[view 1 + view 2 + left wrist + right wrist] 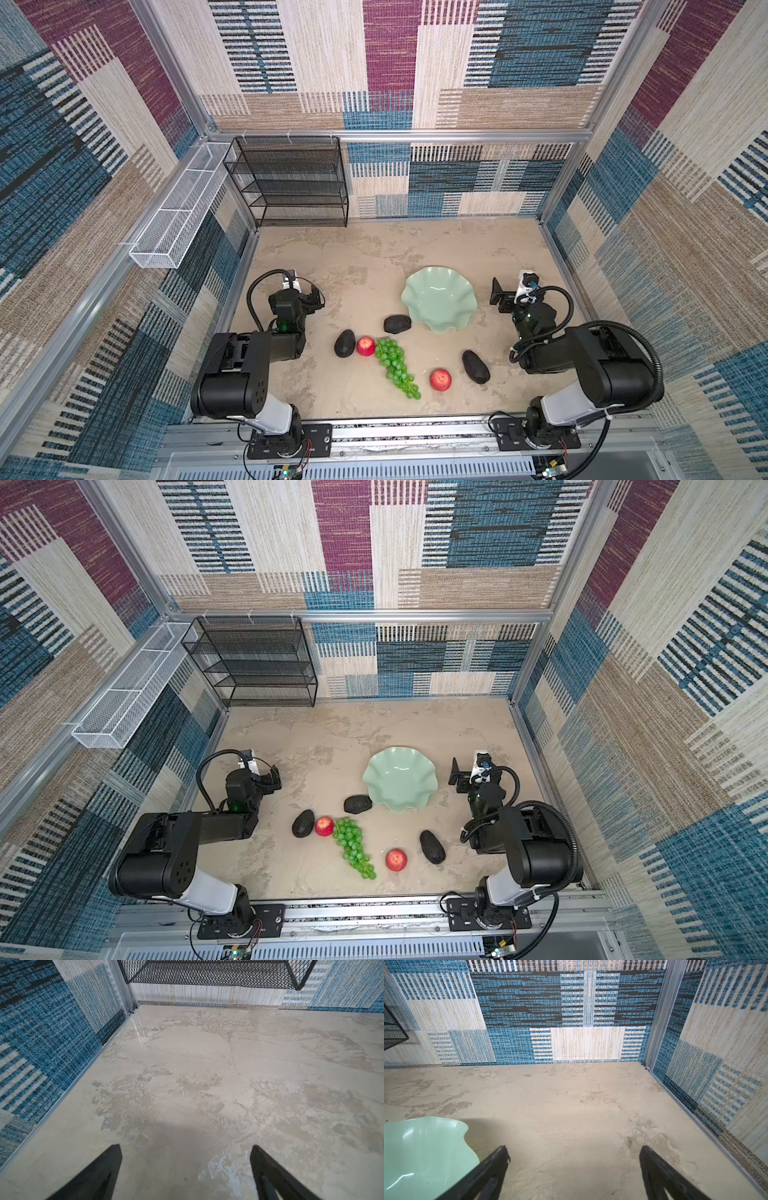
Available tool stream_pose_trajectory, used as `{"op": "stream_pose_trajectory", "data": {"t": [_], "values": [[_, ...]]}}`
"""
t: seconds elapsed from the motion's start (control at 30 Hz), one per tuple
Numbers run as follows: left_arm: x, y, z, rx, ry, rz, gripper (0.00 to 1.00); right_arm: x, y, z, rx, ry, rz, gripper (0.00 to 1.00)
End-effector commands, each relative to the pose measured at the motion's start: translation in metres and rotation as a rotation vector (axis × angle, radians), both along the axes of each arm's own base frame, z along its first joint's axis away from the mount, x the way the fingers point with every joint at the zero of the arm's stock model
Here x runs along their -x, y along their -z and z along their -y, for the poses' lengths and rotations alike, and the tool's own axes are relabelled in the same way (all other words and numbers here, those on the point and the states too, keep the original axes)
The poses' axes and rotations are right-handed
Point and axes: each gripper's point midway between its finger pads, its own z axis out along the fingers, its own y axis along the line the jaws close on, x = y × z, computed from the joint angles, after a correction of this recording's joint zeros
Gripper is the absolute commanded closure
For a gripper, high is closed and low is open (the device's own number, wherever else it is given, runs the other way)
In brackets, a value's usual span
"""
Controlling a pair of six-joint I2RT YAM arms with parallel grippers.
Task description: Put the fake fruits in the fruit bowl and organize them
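The pale green fruit bowl (438, 297) (400, 778) stands empty right of centre; its wavy rim shows in the right wrist view (425, 1147). One avocado (397, 324) lies against its near-left rim. A second avocado (344, 343), an apple (365, 346) and the grapes (395, 368) lie together in front. Another apple (440, 379) and a third avocado (476, 366) lie nearer the right arm. My left gripper (312, 296) (186, 1146) is open over bare table at the left. My right gripper (500, 297) (574, 1147) is open just right of the bowl.
A black mesh shelf rack (291, 183) stands at the back left corner. A white wire basket (178, 208) hangs on the left wall. Patterned walls close three sides, and a metal rail (411, 432) runs along the front.
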Motion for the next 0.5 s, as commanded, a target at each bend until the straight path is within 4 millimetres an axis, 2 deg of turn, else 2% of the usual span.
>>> {"op": "stream_pose_trajectory", "data": {"t": [0.0,0.47], "values": [[-0.0030,-0.0066,0.0015,0.000,0.011,0.028,0.01,-0.0009,-0.0098,-0.0004,-0.008,-0.001,0.039,0.00],[-0.0028,-0.0067,0.0019,0.001,0.012,0.029,0.01,-0.0019,-0.0096,-0.0014,-0.009,-0.005,0.037,0.00]]}}
